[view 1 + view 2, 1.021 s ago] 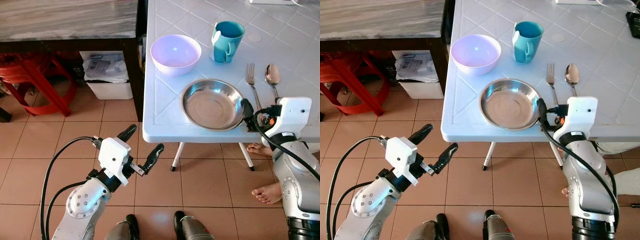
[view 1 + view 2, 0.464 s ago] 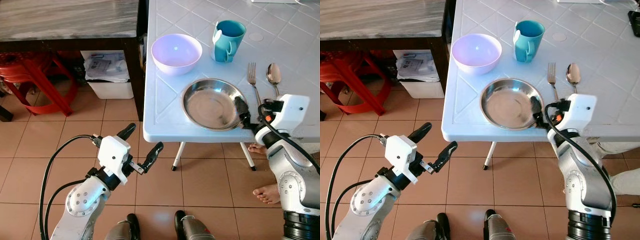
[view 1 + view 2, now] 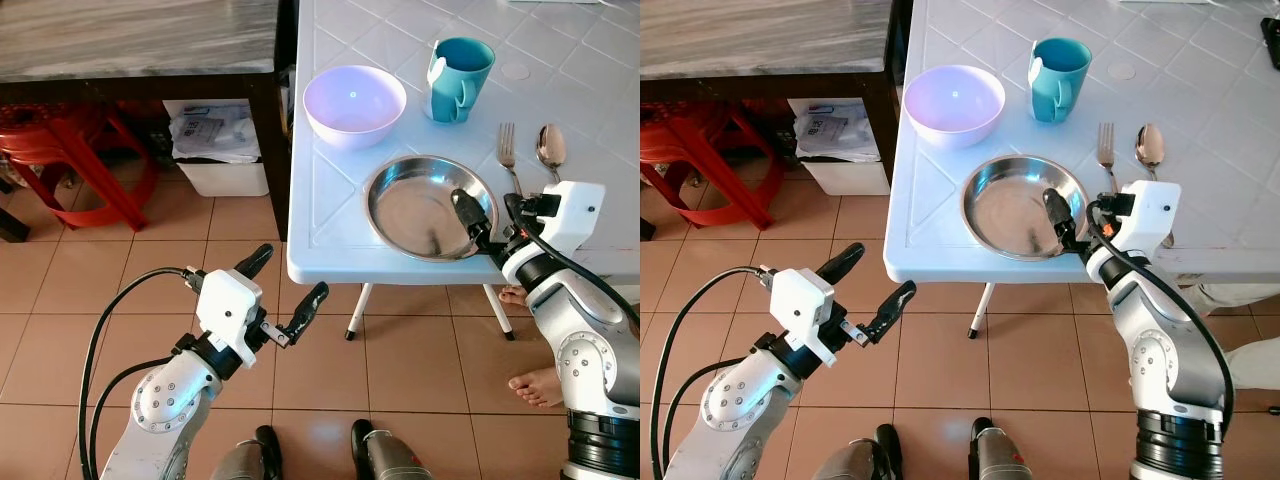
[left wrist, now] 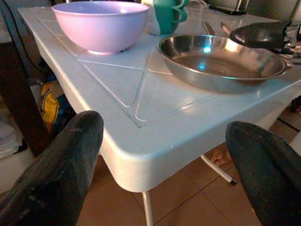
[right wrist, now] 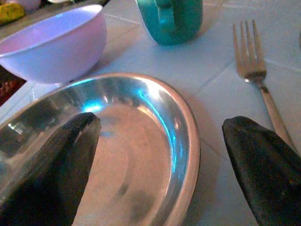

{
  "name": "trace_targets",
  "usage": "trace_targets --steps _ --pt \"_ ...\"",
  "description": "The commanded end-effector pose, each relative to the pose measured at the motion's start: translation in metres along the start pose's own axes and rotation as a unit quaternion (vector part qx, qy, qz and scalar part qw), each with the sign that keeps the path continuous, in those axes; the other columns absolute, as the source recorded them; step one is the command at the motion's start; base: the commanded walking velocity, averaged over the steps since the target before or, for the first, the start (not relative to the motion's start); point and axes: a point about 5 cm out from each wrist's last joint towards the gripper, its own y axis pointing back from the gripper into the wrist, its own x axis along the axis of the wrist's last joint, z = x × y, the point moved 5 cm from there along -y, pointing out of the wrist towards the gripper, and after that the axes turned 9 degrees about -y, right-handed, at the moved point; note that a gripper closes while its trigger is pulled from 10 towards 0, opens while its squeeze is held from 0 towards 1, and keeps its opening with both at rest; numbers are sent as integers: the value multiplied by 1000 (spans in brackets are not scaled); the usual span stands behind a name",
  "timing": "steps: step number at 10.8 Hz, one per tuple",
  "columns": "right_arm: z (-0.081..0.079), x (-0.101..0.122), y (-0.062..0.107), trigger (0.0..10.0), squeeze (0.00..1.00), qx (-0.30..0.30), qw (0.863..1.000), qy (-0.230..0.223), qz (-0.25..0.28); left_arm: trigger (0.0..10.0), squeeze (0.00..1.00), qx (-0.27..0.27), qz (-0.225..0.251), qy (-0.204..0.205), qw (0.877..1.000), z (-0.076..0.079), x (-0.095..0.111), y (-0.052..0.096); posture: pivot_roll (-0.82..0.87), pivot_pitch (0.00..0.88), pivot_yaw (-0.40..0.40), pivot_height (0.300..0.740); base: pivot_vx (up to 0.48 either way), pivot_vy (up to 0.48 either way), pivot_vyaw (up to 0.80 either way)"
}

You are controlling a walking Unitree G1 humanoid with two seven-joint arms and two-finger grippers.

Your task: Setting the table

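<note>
Change: my right gripper [image 3: 487, 219] has swung in from the near right rim of the steel plate [image 3: 410, 205]; one finger now reaches over the plate's basin, and the plate lies where it did.
Right gripper: fingers spread wide and holding nothing, one above the plate's inside, the other over the table near the fork [image 3: 507, 159].
Steel plate: flat on the white table [image 3: 330, 200], close to its near edge, empty.
Fork and spoon [image 3: 549, 150]: side by side just right of the plate, handles toward me.
Purple bowl [image 3: 353, 104]: far left of the plate, apart from it.
Teal mug [image 3: 459, 77]: upright, far side of the plate, right of the bowl.
Left gripper [image 3: 284, 290]: fingers apart, empty, hanging over the tiled floor [image 3: 60, 300] below the table's near left corner.
Surroundings: red stool [image 3: 65, 160] at far left; a person's bare feet [image 3: 535, 385] on the tiles under the table's right side.
</note>
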Motion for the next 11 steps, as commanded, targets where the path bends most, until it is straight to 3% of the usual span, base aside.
trace_targets --steps 1,3,4,11 --pt "6 -7 3 8745 0 -2 1000 -15 -16 10000 0 -2 -6 -3 1000 2 0 3 -106 328 32 740 0 0 0" --pt "3 -16 3 6706 0 21 999 -28 -41 10000 0 -5 -8 -4 1000 2 0 3 -104 330 35 740 0 0 0" --pt "3 -17 3 0 0 23 998 -29 -43 10000 0 -6 -9 -4 1000 2 0 4 -102 335 37 740 0 0 0" --pt "14 -23 0 0 0 5 997 -61 -54 10000 0 -13 -11 -3 1000 4 -3 6 -99 338 41 740 0 0 0"
